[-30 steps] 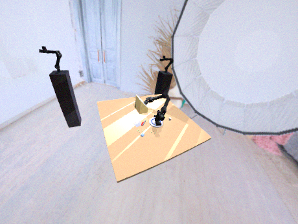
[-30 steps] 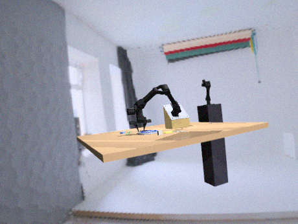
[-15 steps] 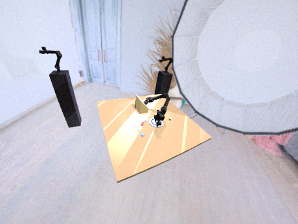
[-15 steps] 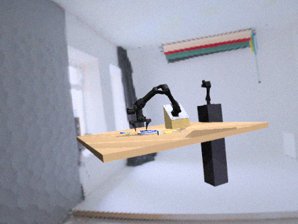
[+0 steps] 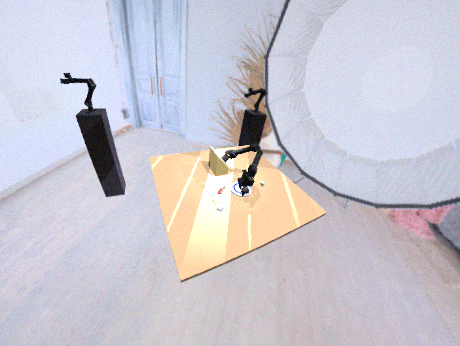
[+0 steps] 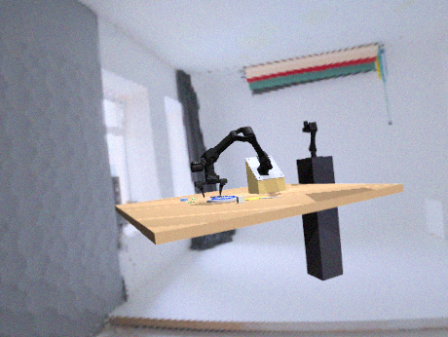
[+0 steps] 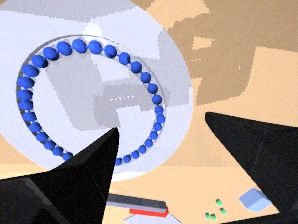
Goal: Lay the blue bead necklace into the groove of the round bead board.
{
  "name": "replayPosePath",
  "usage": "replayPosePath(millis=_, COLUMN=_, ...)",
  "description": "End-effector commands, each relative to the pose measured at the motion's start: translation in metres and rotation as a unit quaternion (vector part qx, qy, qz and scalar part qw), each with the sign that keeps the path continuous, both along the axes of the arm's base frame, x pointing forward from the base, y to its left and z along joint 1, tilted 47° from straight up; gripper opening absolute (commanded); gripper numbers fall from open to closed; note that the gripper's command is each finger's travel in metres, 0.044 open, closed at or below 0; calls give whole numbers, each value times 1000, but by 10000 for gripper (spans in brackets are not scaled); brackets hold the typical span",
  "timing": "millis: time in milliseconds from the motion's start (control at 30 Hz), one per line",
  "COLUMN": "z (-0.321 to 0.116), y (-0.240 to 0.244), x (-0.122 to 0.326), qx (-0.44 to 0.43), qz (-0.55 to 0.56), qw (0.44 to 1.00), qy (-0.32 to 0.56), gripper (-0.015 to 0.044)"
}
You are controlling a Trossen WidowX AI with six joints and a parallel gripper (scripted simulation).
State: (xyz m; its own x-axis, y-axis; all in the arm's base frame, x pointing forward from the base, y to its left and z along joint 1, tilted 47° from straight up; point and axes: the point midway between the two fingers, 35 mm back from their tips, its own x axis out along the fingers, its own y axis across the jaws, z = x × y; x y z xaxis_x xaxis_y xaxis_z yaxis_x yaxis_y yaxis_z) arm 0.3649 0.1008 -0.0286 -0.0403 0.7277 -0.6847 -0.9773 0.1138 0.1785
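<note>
The blue bead necklace [image 7: 150,90] lies as a full ring in the groove of the round white bead board [image 7: 175,65], seen from above in the wrist view. The board also shows as a small disc with a blue rim on the table in the top view [image 5: 239,190] and the exterior view [image 6: 223,199]. My gripper [image 7: 161,123] [image 6: 211,187] is open and empty, a little above the board's near edge. One fingertip overlaps the lower part of the bead ring in the wrist view; the other is off to the right over the table.
A tan wedge-shaped box [image 5: 218,161] [image 6: 264,176] stands behind the board. A red and grey flat piece [image 7: 145,207], small green beads [image 7: 216,210] and a pale blue cube [image 7: 255,199] lie near the board. The wooden table [image 5: 280,215] is a floating slab with open edges.
</note>
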Motion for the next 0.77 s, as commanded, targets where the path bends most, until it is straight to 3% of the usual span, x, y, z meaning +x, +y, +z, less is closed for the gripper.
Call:
replayPosePath(millis=0, z=1, y=0, x=0, qx=1, qz=1, qw=1000, qy=-1, gripper=440)
replayPosePath(millis=233, z=2, y=-2, x=0, qx=1, qz=1, qw=1000, qy=-1, gripper=440)
replayPosePath(millis=433, z=54, y=-57, x=2, qx=-1, qz=0, qw=1000, qy=0, gripper=440)
replayPosePath(millis=733, z=56, y=-59, x=1, qx=-1, qz=0, qw=1000, qy=0, gripper=440)
